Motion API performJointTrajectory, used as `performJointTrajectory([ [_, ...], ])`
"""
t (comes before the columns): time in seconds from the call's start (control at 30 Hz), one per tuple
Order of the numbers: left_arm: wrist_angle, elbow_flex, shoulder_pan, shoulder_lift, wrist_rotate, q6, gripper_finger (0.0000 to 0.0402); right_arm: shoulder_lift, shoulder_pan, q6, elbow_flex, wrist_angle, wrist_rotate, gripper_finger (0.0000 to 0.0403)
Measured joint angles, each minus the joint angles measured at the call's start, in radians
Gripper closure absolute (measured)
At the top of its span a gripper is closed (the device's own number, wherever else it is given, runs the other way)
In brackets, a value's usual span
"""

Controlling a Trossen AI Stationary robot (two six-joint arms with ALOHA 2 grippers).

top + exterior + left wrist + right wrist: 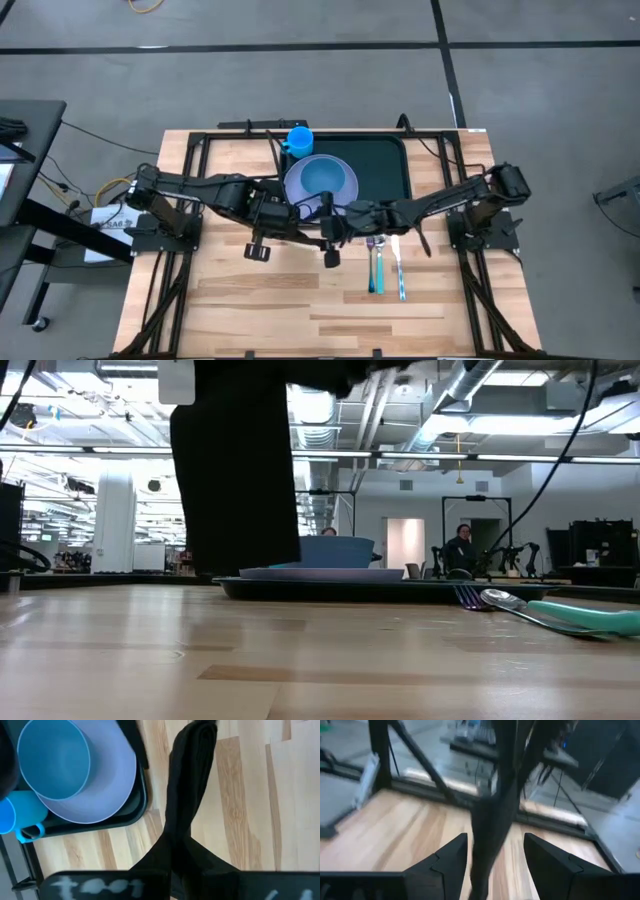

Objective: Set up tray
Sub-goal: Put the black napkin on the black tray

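Beside the tray (385, 165) with plate (322, 181), bowl, cup: left gripper (300, 222) clamped on black napkin (187, 795), right gripper (338, 222) spread.

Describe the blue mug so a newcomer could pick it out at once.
Start at the dark green tray lying at the far edge of the wooden table. On the tray's left part sits a lavender plate with a blue bowl on it; the blue mug stands just beyond them, at the tray's far left corner. It is the brightest blue, the smallest of the three, and the only one with a handle.

A dark tray (400, 591) holds a plate (320, 573) and bowl (335, 551); a teal-handled spoon (560, 614) lies beside it.
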Motion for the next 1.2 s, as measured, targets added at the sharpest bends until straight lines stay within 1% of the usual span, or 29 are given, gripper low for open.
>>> performJointTrajectory([
  [0.2, 0.000, 0.000, 0.000, 0.000, -0.001, 0.007, 0.0393, 0.071, -0.019, 0.000, 0.082, -0.002, -0.009, 0.0215],
  [0.3, 0.000, 0.000, 0.000, 0.000, -0.003, 0.007, 0.0392, 0.100, -0.026, 0.008, 0.103, -0.036, -0.008, 0.0228],
  [0.37, 0.000, 0.000, 0.000, 0.000, -0.005, 0.007, 0.0394, 0.101, -0.032, 0.019, 0.112, -0.053, -0.009, 0.0253],
  [0.4, 0.000, 0.000, 0.000, 0.000, -0.006, 0.007, 0.0394, 0.099, -0.036, 0.025, 0.114, -0.054, -0.010, 0.0273],
  [0.43, 0.000, 0.000, 0.000, 0.000, -0.006, 0.007, 0.0394, 0.098, -0.040, 0.026, 0.115, -0.059, -0.009, 0.0298],
  [0.5, 0.000, 0.000, 0.000, 0.000, -0.006, 0.007, 0.0391, 0.094, -0.044, 0.026, 0.115, -0.088, -0.010, 0.0361],
  [0.53, 0.000, 0.000, 0.000, 0.000, -0.006, 0.005, 0.0388, 0.092, -0.045, 0.026, 0.114, -0.092, -0.010, 0.0381],
  [0.57, 0.000, 0.000, 0.000, 0.000, -0.006, -0.004, 0.0385, 0.089, -0.045, 0.026, 0.114, -0.092, -0.010, 0.0388],
  [0.77, 0.002, 0.001, 0.000, 0.000, -0.022, -0.052, 0.0360, 0.058, -0.043, 0.027, 0.115, -0.153, -0.009, 0.0399],
  [0.83, 0.002, 0.001, 0.000, -0.002, -0.008, -0.049, 0.0352, 0.041, -0.043, 0.027, 0.112, -0.195, -0.010, 0.0400],
  [1.03, 0.018, 0.039, -0.001, -0.013, 0.006, -0.029, 0.0313, 0.013, -0.043, 0.022, 0.115, -0.184, -0.011, 0.0401],
  [1.1, 0.017, 0.065, -0.001, -0.013, -0.012, -0.029, 0.0296, 0.010, -0.043, 0.022, 0.114, -0.203, -0.010, 0.0401],
  [1.2, 0.011, 0.118, -0.001, -0.014, -0.067, -0.011, 0.0274, 0.005, -0.043, 0.027, 0.113, -0.218, -0.009, 0.0402],
])
